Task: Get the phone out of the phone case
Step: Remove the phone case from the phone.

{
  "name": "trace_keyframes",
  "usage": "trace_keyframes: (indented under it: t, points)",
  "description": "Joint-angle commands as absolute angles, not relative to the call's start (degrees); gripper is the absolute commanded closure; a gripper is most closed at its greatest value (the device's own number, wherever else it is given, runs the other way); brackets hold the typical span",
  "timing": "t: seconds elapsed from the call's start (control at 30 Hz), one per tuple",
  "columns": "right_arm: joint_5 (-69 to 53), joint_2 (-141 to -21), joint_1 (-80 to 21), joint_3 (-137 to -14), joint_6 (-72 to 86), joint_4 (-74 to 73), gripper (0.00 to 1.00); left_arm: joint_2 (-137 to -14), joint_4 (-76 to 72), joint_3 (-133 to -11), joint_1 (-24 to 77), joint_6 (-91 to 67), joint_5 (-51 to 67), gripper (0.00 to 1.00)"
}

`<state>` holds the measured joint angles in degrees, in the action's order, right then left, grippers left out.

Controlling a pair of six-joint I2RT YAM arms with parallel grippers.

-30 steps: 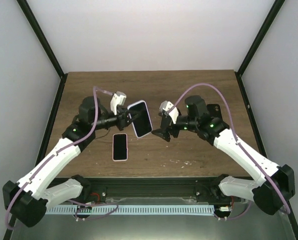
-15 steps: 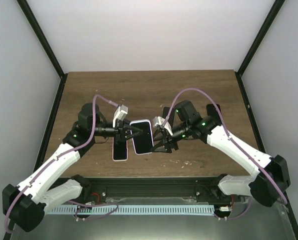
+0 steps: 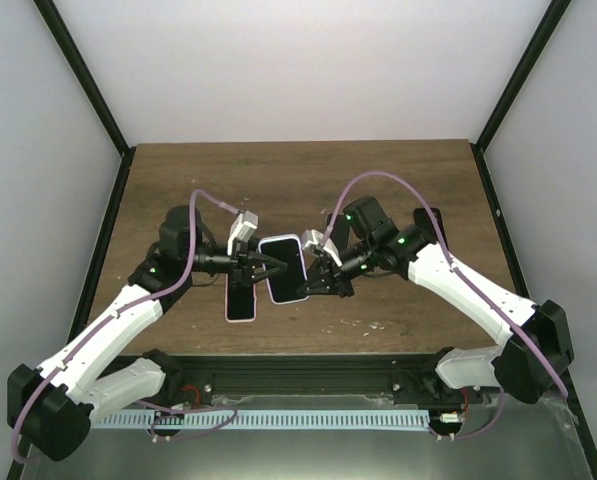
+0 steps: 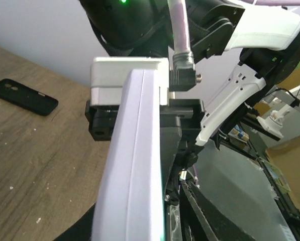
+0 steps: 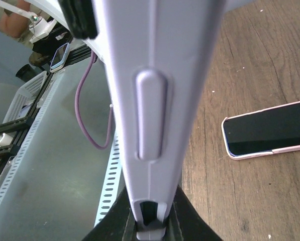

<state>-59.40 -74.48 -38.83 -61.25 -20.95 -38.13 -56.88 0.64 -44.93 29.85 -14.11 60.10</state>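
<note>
Top view, centre of frame – the right gripper point(image 3: 314, 279), just to the right of the phone case point(image 3: 282, 268) a second ago, is now up against the case's right edge. The left gripper point(image 3: 265, 265) has brought the case down from upper centre toward the middle of the frame, and now has its fingers parted around the left edge. So we judge that the two-handed hold is not yet set and the peel itself has not begun. The phone point(image 3: 283, 272) sits dark-screened inside the lavender shell.

Right wrist view: the case edge with its side button runs down the middle of the frame, and the dark fingers point(image 5: 120, 221) at the bottom close snugly on either face. Left wrist view: the same edge rises from bottom centre. The fingers are out of sight there, but the case hangs off the table, held up by the right gripper.

Elsewhere – a second phone point(image 3: 240, 296) in a pink case lies flat on the table point(image 3: 398, 170), below left of the held one. A black case point(image 4: 23, 96) lies at the left of the left wrist view.
</note>
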Motion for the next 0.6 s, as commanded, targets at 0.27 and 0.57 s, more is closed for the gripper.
trace_keyframes:
  t: [0.27,0.57]
  points:
    - [-59.6,-71.76,-39.02,-63.39,-20.07,-35.24,0.99,-56.18,2.93,-45.96,30.09,-10.31,61.43,0.9]
    - [-57.53,-70.34,-39.24,-64.04,-30.58,-41.52,0.47,-56.08,2.39,-45.83,30.06,-12.34,61.06,1.0]
